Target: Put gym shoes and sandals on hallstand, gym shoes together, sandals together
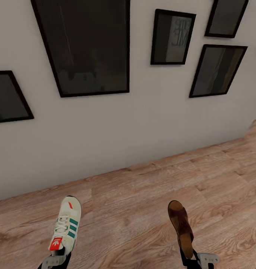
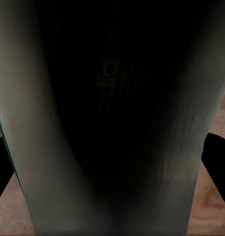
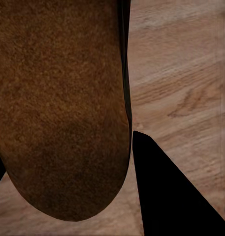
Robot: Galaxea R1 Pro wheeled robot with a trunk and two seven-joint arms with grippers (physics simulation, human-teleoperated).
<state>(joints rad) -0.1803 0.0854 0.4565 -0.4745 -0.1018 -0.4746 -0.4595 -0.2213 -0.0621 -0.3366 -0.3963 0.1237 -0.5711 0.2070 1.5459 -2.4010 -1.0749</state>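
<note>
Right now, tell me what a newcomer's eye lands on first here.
Two shoes held up over the wood floor: a cream gym shoe with green stripes in the left hand, and a brown sandal in the right hand. Behind them, dark black-framed pictures hang across the pale wall.

A brown sandal [image 3: 58, 103] lies close before the camera, its grainy suede-like footbed ending in a rounded end above the light wood-grain floor [image 3: 181, 73]. A dark gripper finger [image 3: 166, 196] stands just beside the sandal's edge, with another dark sliver at the sandal's far side. Plank seams run across the floor.
</note>
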